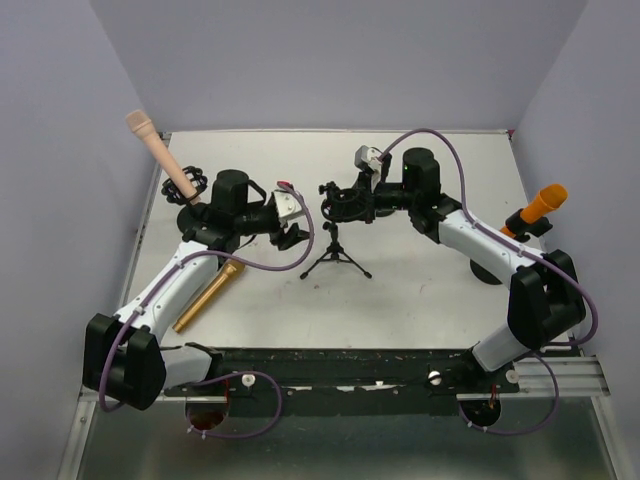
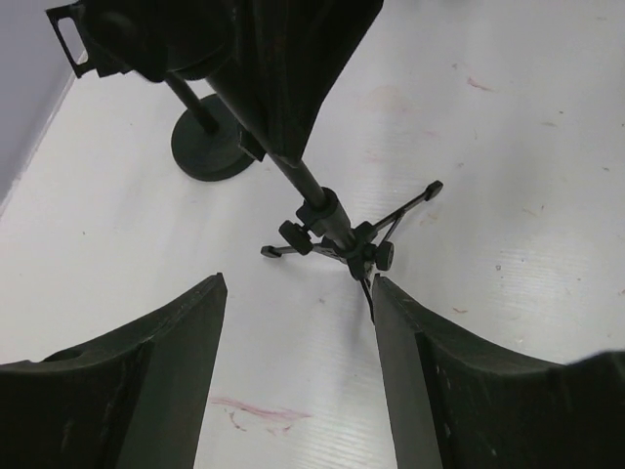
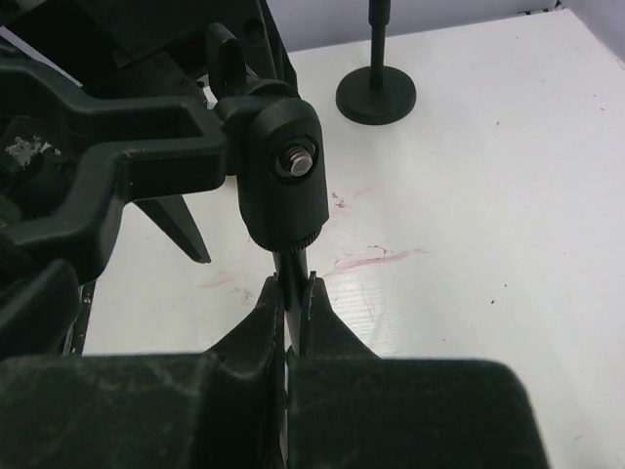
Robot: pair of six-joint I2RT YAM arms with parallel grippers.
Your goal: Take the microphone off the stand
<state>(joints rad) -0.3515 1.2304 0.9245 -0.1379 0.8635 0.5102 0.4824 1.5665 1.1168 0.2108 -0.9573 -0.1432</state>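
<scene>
Left gripper (image 2: 298,281): released, fingers spread; tripod stand (image 2: 342,239) just ahead.
Right gripper (image 3: 293,285): clenched on the stand's pole (image 3: 292,264), just under the clip joint (image 3: 283,171).
Gold microphone (image 1: 208,297): flat on the table (image 1: 420,300), to the left of the left gripper.
Edges: beige microphone (image 1: 160,150) behind the left gripper at the left edge; orange microphone (image 1: 538,207) to the right of the right gripper.

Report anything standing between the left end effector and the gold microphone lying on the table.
No object on the table lies between the left end effector and the gold microphone. Only the arm's own purple cable loops across that gap, near the microphone's upper end.
</scene>
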